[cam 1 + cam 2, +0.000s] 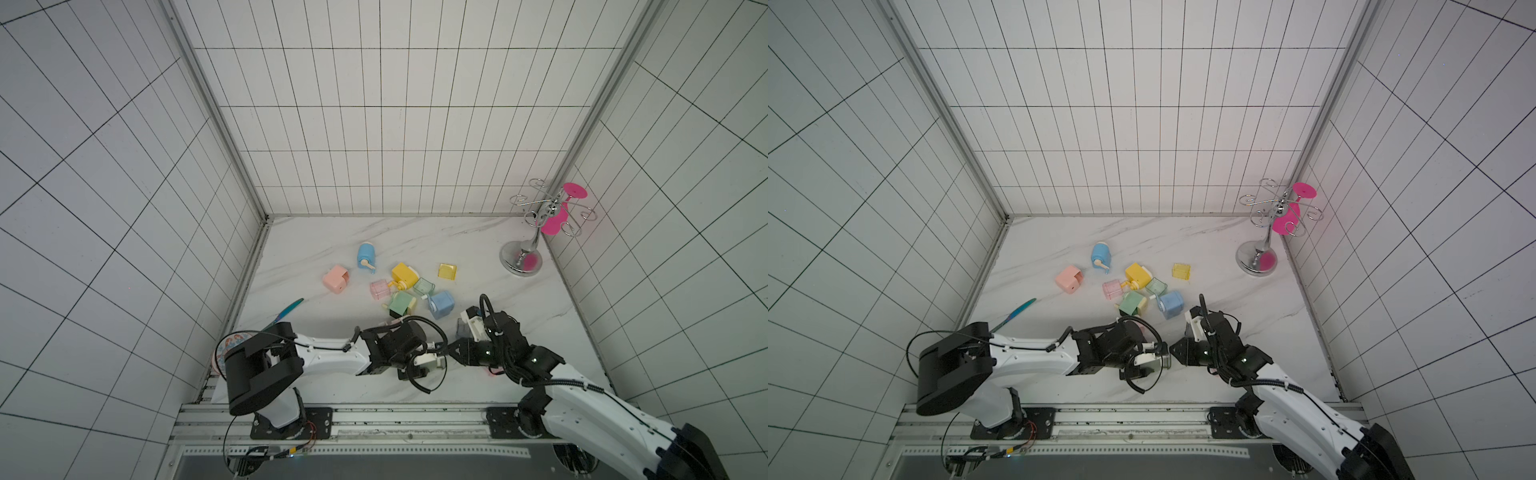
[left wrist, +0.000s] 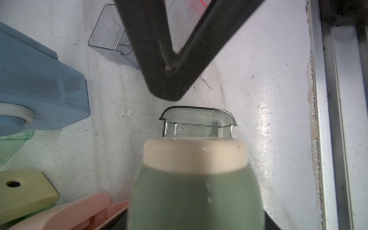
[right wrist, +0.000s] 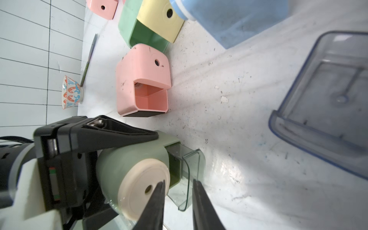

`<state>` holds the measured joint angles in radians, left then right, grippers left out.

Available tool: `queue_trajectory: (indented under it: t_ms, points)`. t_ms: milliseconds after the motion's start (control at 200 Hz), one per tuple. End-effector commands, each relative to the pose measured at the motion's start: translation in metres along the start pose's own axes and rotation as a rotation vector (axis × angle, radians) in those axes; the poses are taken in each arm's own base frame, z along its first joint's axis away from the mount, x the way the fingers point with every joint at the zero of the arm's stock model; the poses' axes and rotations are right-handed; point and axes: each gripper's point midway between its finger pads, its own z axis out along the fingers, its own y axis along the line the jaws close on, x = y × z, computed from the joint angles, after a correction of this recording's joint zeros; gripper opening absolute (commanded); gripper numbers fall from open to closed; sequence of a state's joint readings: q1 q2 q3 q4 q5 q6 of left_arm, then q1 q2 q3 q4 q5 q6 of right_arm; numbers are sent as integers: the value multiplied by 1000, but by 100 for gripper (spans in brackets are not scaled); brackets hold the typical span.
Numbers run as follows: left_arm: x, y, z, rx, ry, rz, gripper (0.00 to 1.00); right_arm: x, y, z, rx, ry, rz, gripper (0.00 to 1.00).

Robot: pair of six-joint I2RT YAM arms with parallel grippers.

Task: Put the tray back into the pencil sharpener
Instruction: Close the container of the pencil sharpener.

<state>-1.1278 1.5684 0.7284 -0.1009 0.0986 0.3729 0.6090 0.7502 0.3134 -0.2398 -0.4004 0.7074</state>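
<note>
My left gripper (image 1: 1148, 357) is shut on a green pencil sharpener (image 3: 135, 159) with a cream front face, holding it just above the table near the front middle. A clear tray (image 3: 191, 165) sits partly inside the sharpener's slot, and its front wall (image 2: 197, 119) still sticks out. The right gripper (image 3: 178, 182) is open by a narrow gap. Its black fingertips (image 2: 169, 85) stand right at the tray's front wall, which shows between them in the right wrist view. In both top views the two grippers meet tip to tip, with the tray (image 1: 1165, 360) between them.
A pink sharpener (image 3: 143, 79) with an empty slot and a loose bluish clear tray (image 3: 326, 99) lie close by. Several more sharpeners and trays (image 1: 409, 286) are scattered behind. A patterned bowl (image 3: 70, 91) stands at the left edge. A wire rack with a pink glass (image 1: 552, 216) stands back right.
</note>
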Motion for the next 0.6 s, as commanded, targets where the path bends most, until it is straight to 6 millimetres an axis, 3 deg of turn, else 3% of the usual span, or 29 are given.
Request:
queue_trajectory:
  t_ms: [0,210,595]
  points:
    - [1,-4,-2,6,-16,-4,10,11,-31,-4,125,0,59,19]
    - [-3,-3,-4,4,-43,-22,8,17,-33,8,133,70,52,13]
    - [-14,-2,-7,3,-104,-50,3,18,-1,36,22,144,8,11]
